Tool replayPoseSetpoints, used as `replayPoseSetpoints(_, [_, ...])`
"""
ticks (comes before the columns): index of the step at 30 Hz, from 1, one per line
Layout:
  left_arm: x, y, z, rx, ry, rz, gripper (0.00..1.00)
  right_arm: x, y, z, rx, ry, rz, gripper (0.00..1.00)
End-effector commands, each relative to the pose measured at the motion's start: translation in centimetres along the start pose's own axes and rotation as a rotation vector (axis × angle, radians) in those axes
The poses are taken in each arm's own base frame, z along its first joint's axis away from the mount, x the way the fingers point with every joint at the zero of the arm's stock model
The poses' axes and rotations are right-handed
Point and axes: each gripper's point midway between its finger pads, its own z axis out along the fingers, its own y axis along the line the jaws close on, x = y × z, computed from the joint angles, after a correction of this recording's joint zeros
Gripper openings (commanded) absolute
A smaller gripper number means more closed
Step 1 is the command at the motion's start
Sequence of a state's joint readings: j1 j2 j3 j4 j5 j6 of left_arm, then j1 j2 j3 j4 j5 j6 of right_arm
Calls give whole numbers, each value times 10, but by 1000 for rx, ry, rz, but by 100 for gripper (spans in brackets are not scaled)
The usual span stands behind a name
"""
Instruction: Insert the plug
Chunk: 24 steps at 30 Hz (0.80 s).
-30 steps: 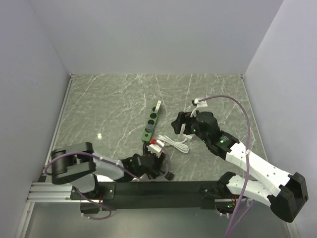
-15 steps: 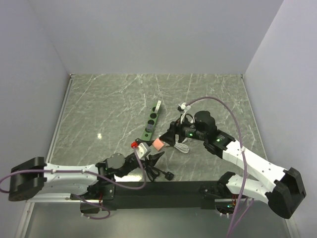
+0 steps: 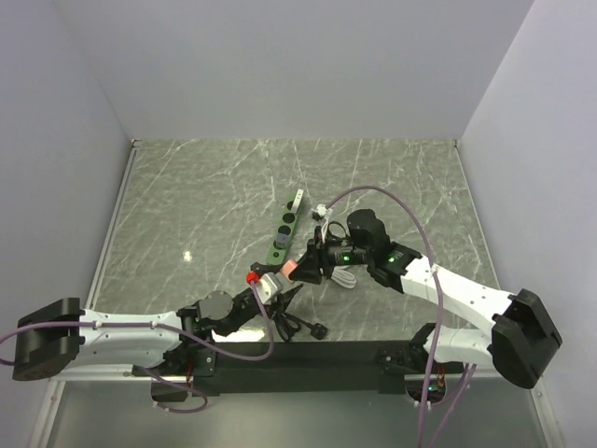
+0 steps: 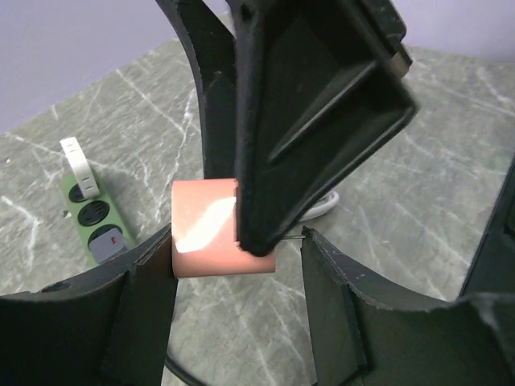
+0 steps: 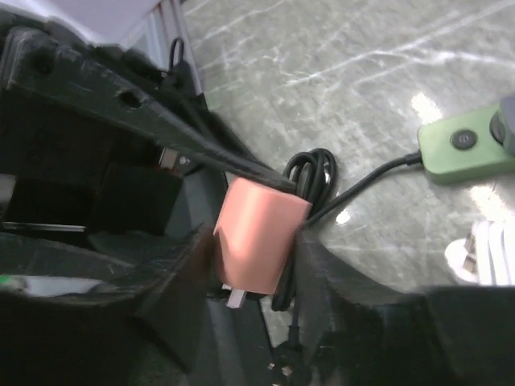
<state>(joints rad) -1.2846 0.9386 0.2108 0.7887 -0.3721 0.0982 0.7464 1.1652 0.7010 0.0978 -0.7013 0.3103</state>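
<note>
The plug [image 3: 292, 271] is a pink block held in the air just in front of the green power strip [image 3: 283, 236]. My left gripper [image 3: 278, 284] comes in level from the left and is shut on it. In the left wrist view the plug [image 4: 211, 229] lies against the left finger, and a thin prong reaches the right finger [image 4: 346, 314]. My right gripper [image 3: 306, 265] comes from the right. In the right wrist view its two fingers press the sides of the plug [image 5: 257, 237], with a prong showing underneath. The strip [image 4: 96, 229] lies flat on the table with its sockets up.
A coiled white cable [image 3: 340, 273] lies right of the strip's near end. A black cable coil [image 5: 310, 173] runs from the strip [image 5: 467, 149] toward the front rail. White walls close in the marble table [image 3: 205, 196] on three sides.
My right arm has swung left to the plug and its jaws have narrowed onto it. My left arm stretched out and lifted the plug earlier, and has since held nearly still.
</note>
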Motion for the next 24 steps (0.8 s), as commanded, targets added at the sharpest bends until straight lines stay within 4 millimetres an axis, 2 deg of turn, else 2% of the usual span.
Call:
replayPoseSetpoints(1, [-15,10,4,-65,-54,7,2,-15,17,5,-83,-25,-61,46])
replayPoseSetpoints(2, [-15,13,5,-84,-51,-2,4,-14,17,5,-89,-22,-60,28])
replayPoseSetpoints(5, [-18,18,5,-120,-74,-36,24,-19,21,4,-109,-45,-73,0])
replayPoseSetpoints(6, [-18,20,4,-128,-77,-49,46,-20,22,4,-107,-49,-78,0])
replayPoseSetpoints(7, [-19,22,3,-137,-82,-58,57,-22,22,2,-102,-58,-88,0])
replayPoseSetpoints(8, [-24,23,1,-144,-99,-88,73,-27,22,-1,-78,-85,-112,0])
replayPoseSetpoints(9, [-24,22,-1,-135,-104,-100,99,-32,22,-4,-67,-103,-123,0])
replayPoseSetpoints(10, [-23,21,-3,-125,-105,-112,99,-36,21,-8,-52,-121,-136,0])
replayPoseSetpoints(12, [-36,15,-9,-79,-154,-161,99,-48,26,-18,-35,-175,-185,0])
replayPoseSetpoints(13, [-34,13,-14,-62,-162,-199,99,-46,27,-21,-33,-186,-202,0])
replayPoseSetpoints(15, [-46,9,-22,-23,-217,-263,99,-54,40,-32,-65,-243,-284,0])
replayPoseSetpoints(19, [-57,-3,-37,80,-275,-333,99,-43,47,-43,-89,-282,-369,0])
replayPoseSetpoints(24, [-91,-28,-50,266,-363,-418,98,-38,59,-41,-169,-255,-394,0])
